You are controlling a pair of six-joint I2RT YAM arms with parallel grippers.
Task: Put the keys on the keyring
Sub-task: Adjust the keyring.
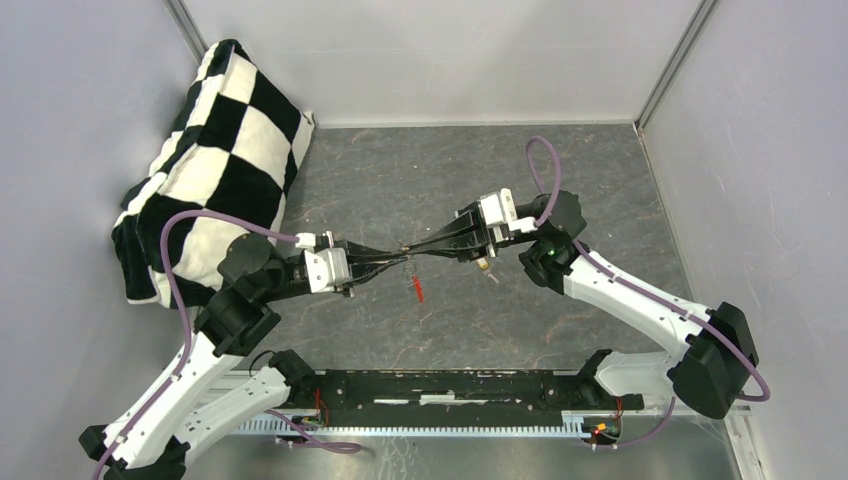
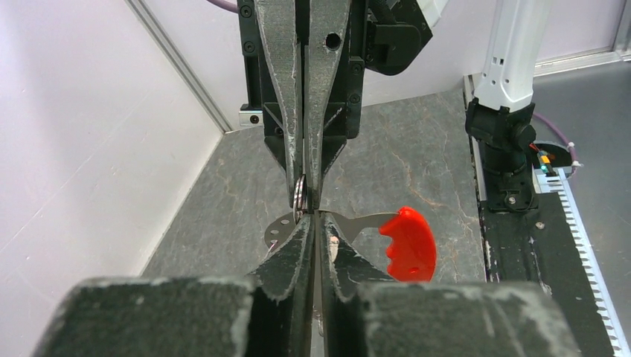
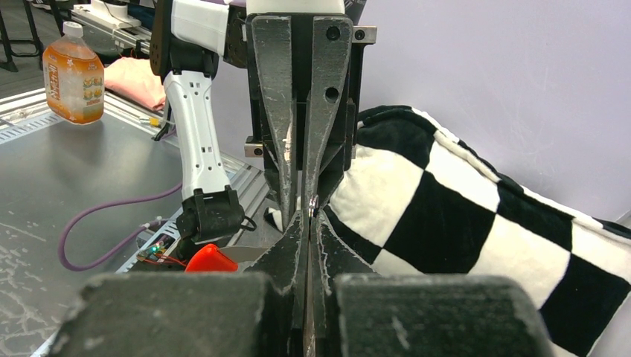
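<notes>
**A:** A grey, stone-patterned bench (image 1: 560,190) walled in pale panels, with a black-and-white checked cushion (image 1: 220,150) slumped at far left. Where is the danger?

**B:** Mid-bench, where the two arms meet tip to tip. The left gripper (image 1: 392,255) has its fingers (image 2: 286,256) drawn almost together, leaving a sliver of gap. They appear to pinch the thin metal loop (image 2: 300,195) of the keyring (image 1: 416,290).

**A:** And where does it hang?

**B:** In the air between the arms, its red piece dangling from a flat grey tab below the tips. The right gripper (image 1: 428,247), fingers (image 2: 286,111) fully closed, clamps the same loop from the other side.

**A:** So what fails?

**B:** Most likely the hold. These are two narrow pinches on thin wire, so any twist or pull between the arms could pop the loop free and drop everything onto the bench. The dangling red weight adds to that. Squeezing the loop edge-on could also press the coil shut rather than open it.

**A:** The keys?

**B:** None that I can pick out for certain.
</notes>
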